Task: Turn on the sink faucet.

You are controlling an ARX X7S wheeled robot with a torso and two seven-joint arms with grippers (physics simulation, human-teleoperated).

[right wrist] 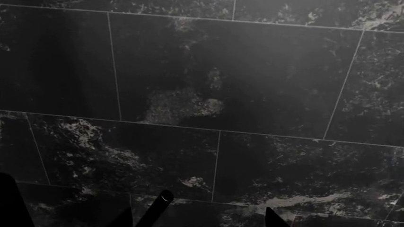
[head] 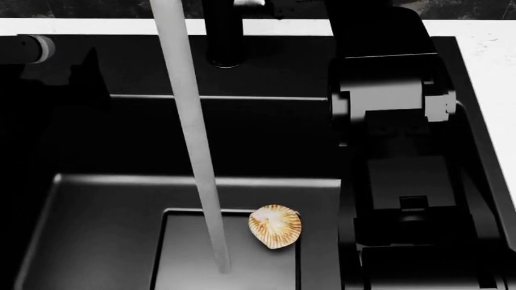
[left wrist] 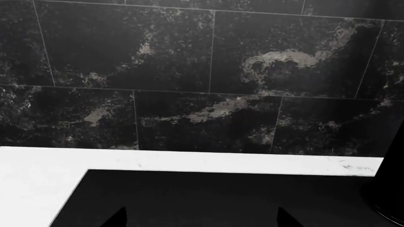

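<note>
The sink faucet point(head: 226, 36) is a black post at the back rim of the sink point(head: 96, 199), with its silvery lever point(head: 250, 3) at the head view's top edge. A pale stream of water point(head: 193, 139) falls from above onto the recessed drain panel point(head: 190, 254). My right gripper point(right wrist: 197, 220) is open against the dark tiled wall. A slim dark rod, apparently the lever point(right wrist: 156, 207), stands between its fingertips, close to one of them. My left gripper point(left wrist: 202, 220) is open and empty over the sink's back edge, with the faucet base point(left wrist: 388, 194) just beside it.
A ribbed tan shell point(head: 275, 226) lies on the drain panel beside the stream. My right arm point(head: 395, 121) reaches over the basin's right side and my left arm point(head: 48, 90) over its left. White marbled counter point(left wrist: 38, 170) and a black tiled backsplash point(left wrist: 208, 71) lie behind the sink.
</note>
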